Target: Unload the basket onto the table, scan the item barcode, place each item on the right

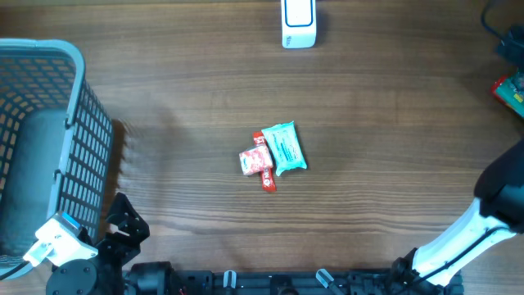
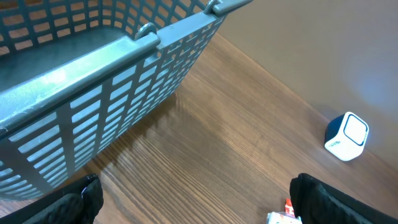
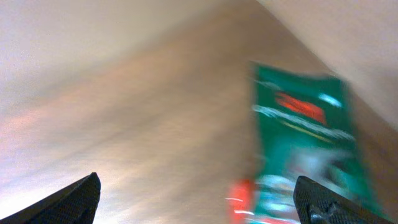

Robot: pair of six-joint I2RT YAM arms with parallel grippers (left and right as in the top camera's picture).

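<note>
A small pile of items lies mid-table: a teal packet, a red-and-white packet and a red bar. The white-and-blue barcode scanner stands at the far edge and also shows in the left wrist view as the scanner. My left gripper is open and empty above the wood beside the basket, near the front left corner. My right gripper is open with nothing between its fingers. Its view is blurred, with a green-and-red package lying beyond the right finger.
A grey-blue mesh basket fills the left side, its wall close to my left gripper. The green-and-red package and dark cables sit at the right edge. My right arm reaches in from the front right corner.
</note>
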